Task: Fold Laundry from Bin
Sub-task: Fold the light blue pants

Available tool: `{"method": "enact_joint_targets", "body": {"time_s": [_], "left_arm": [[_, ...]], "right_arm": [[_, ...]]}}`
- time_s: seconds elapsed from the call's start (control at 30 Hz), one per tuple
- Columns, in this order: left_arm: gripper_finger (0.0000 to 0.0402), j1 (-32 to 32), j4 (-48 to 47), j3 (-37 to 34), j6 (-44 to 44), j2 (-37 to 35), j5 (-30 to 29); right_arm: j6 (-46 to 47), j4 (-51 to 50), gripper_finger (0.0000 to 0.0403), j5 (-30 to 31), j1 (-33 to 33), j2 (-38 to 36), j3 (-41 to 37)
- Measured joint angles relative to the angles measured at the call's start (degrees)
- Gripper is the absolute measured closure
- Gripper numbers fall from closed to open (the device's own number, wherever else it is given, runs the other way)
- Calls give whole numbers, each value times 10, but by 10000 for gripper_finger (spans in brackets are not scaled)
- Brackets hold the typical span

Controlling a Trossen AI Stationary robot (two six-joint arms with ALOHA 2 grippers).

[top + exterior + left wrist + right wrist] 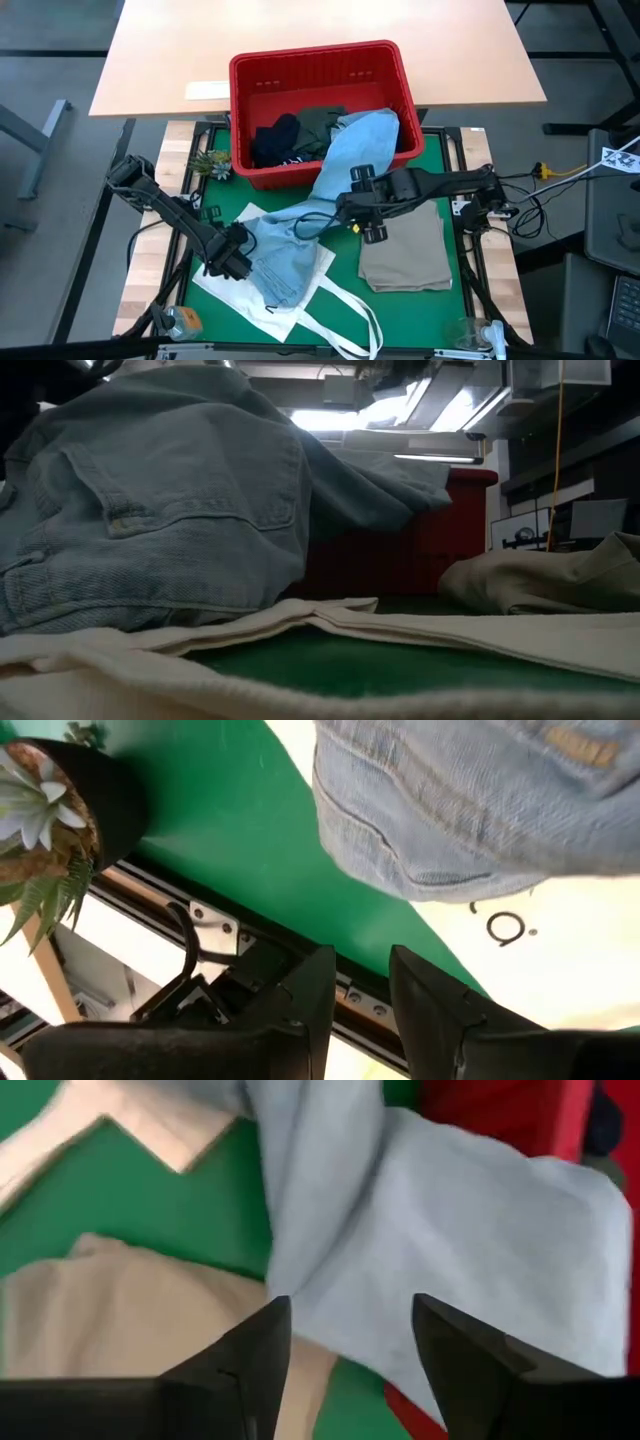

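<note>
A pale wooden tabletop [320, 40] stands behind the green work mat [340, 215], over grey floor [50, 60].

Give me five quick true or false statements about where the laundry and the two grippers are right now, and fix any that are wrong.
1. The jeans hang over the front rim of the red bin. True.
2. The khaki garment lies inside the bin. False: it lies folded on the green mat.
3. The right gripper is shut on the jeans. False: its jaws stand open above them.
4. Dark garments remain in the bin. True.
5. The left gripper holds the white tote bag. False: nothing is between its jaws.
</note>
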Motion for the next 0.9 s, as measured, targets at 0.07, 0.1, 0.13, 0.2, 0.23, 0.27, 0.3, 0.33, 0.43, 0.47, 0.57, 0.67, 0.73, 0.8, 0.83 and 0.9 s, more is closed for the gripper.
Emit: {"method": "enact_joint_targets", "body": {"time_s": [0.07,0.1,0.13,0.2,0.23,0.27,0.3,0.33,0.43,0.47,0.57,0.67,0.73,0.8,0.83,0.9], "left_arm": [[309,0,9,0,0,0,-1],[309,0,14,0,0,0,-1],[309,0,19,0,0,0,-1],[309,0,32,0,0,0,-1],[309,0,38,0,0,0,-1],[309,0,43,0,0,0,-1],[309,0,49,0,0,0,-1],[309,0,56,0,0,0,-1],[309,-1,63,0,0,0,-1],[309,-1,63,0,0,0,-1],[309,-1,63,0,0,0,-1],[309,-1,64,0,0,0,-1],[309,-1,66,0,0,0,-1],[309,-1,68,0,0,0,-1],[309,-1,68,0,0,0,-1],[309,-1,68,0,0,0,-1]], "right_arm": [[2,2,194,3,0,-9,-26],[2,-2,194,3,0,-10,-35],[5,-2,194,3,0,-13,-48],[33,-4,194,3,0,-22,-82],[44,-4,194,3,0,-25,-101],[51,-3,194,3,0,-29,-120],[52,-2,194,3,0,-38,-144],[52,-2,194,3,1,-49,-171],[52,-5,194,15,4,-92,-252],[55,-5,194,37,4,-107,-277],[88,10,194,118,4,-137,-346],[128,21,194,124,1,-160,-398],[164,27,194,92,-5,-170,-423],[209,29,194,48,-16,-174,-441],[226,32,194,28,-23,-174,-448],[245,36,194,-5,-38,-179,-460]]}}
